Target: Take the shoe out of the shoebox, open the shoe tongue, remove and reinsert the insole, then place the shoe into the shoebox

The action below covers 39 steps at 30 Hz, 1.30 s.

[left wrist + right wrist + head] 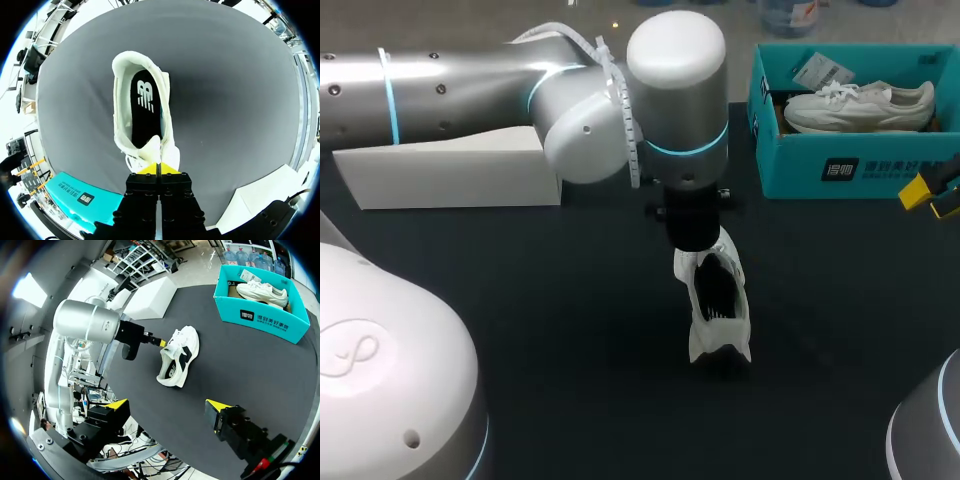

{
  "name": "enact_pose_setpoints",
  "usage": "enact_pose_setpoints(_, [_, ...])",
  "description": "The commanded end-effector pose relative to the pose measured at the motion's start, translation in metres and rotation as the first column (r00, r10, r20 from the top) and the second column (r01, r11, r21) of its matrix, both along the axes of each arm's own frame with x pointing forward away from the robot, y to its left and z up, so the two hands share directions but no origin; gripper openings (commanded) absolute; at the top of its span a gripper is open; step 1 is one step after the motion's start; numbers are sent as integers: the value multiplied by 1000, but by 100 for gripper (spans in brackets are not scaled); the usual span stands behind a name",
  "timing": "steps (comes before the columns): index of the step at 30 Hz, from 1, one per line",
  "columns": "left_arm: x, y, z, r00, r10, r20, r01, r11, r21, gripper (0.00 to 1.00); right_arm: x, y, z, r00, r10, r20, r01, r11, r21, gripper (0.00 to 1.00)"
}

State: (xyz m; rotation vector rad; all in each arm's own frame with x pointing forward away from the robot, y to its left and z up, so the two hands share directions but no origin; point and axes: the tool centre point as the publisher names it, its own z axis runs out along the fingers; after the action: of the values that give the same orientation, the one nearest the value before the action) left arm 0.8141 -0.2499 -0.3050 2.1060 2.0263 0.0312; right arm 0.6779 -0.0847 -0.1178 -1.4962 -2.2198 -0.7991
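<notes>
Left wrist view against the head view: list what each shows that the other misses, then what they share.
Only the left wrist view: the left gripper's yellow tips shut on the shoe at the front of its opening. Only the head view: a second shoe lying inside the shoebox, and the right gripper beside that box. Both: the white shoe on the black table, and the teal shoebox.

Your left gripper (158, 169): tips pinching the white shoe (119, 102) at its rim; black insole (146, 117) inside; teal shoebox (75, 192) beside.
</notes>
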Motion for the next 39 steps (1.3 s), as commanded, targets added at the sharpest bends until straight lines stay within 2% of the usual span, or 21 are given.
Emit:
enact_pose_setpoints(1, [5,-7,6,1000,9,15,-9,1000,-8,0,1,0,0,1000,1,-2,-1,1000,-2,100])
enact_pose_setpoints(6, [14,-18,-3,999,26,34,-26,1000,-18,0,1,0,0,1000,1,-2,-1,1000,-2,100])
enact_pose_setpoints(14, [1,-9,-24,1000,17,9,-17,1000,7,0,1,0,0,1000,1,-2,-1,1000,-2,100])
enact_pose_setpoints(20, [-5,-4,-31,1000,21,-9,-21,1000,11,0,1,0,0,1000,1,-2,-1,1000,-2,100])
enact_pose_setpoints(28, [-2,-5,-21,1000,26,9,-26,1000,-6,0,1,0,0,1000,1,-2,-1,1000,-2,100])
enact_pose_setpoints(39, [23,-13,-4,997,52,48,-51,998,-32,0,1,0,0,1000,1,-2,-1,1000,-2,100])
